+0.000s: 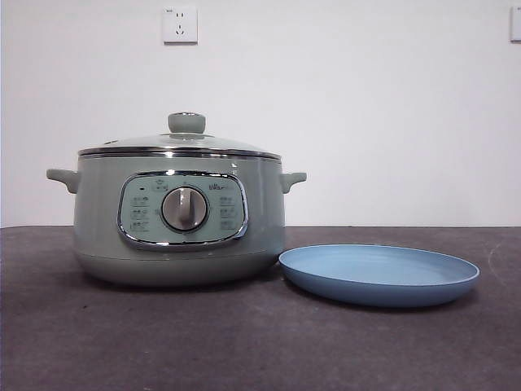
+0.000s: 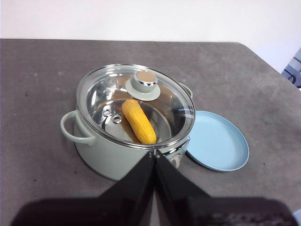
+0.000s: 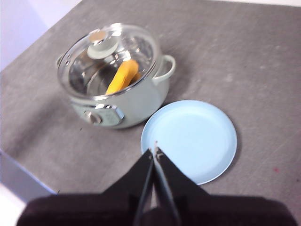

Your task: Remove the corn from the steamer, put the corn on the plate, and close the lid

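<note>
The sage-green steamer (image 1: 179,216) stands on the dark table with its glass lid (image 1: 181,142) resting on top, green knob upward. Through the glass, the yellow-orange corn (image 2: 138,121) lies inside the pot; the right wrist view shows the corn (image 3: 122,76) too. The light-blue plate (image 1: 378,273) sits empty just to the right of the steamer. My left gripper (image 2: 154,155) hovers shut, high above the table on the steamer's front side. My right gripper (image 3: 154,151) is shut as well, raised over the near rim of the plate (image 3: 190,139). Neither arm appears in the front view.
A white wall with a power socket (image 1: 180,24) stands behind the table. The table's edges (image 3: 28,176) show in both wrist views. Dark bare tabletop (image 1: 244,342) lies in front of the steamer and plate.
</note>
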Controlling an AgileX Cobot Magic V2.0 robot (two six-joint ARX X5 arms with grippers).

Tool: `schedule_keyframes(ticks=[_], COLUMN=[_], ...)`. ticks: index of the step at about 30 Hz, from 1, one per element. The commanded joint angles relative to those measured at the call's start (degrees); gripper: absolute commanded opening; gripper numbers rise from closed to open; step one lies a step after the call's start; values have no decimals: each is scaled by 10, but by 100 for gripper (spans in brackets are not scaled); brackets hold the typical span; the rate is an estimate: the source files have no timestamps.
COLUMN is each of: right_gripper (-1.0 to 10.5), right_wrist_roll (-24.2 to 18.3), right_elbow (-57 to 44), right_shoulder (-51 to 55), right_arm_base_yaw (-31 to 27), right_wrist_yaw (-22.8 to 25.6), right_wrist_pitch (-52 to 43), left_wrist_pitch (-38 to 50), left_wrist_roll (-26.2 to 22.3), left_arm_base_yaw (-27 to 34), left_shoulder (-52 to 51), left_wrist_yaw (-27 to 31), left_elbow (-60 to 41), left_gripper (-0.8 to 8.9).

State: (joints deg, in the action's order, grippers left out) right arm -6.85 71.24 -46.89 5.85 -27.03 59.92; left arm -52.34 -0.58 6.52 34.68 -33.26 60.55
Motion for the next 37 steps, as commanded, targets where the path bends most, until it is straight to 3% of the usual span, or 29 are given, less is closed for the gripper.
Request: schedule_keyframes(ticks=[1,4,5,8,9,10,13,25,37], right_gripper=[3,16,53,277,350,417,541,544,541], right_wrist_roll=[-9,-8,-8,-6,-5,-5,-4,0,0], right_elbow=[1,1,1,1,1,1,1,1,1], right_shoulder=[-3,-3,-3,-3,-3,-3,-3,-4,-25], right_arm_base_yaw=[9,10,10,10,10,10,10,10,10], right_wrist_yaw=[-1,-1,-1,-1,-1,-1,-1,-1,-1], right_wrist_pitch=[2,2,2,2,2,1,1,1,1], left_wrist_pitch=[-7,-10,-10,-9,-9,-8,-1,63,283], left_wrist_roll=[-12,-11,-10,-9,-9,-9,-9,-9,23], left_arm_base_yaw=[-6,-9,-10,-10,-10,-10,-14,-24,-109], left_shoulder=[1,1,1,1,1,1,2,48,208], left_wrist_yaw=[-2,-2,-2,-3,-3,-4,-19,-32,-10], left_elbow=[0,0,0,0,0,0,0,0,13], left_gripper=[-3,27,84,408,487,508,507,507,507])
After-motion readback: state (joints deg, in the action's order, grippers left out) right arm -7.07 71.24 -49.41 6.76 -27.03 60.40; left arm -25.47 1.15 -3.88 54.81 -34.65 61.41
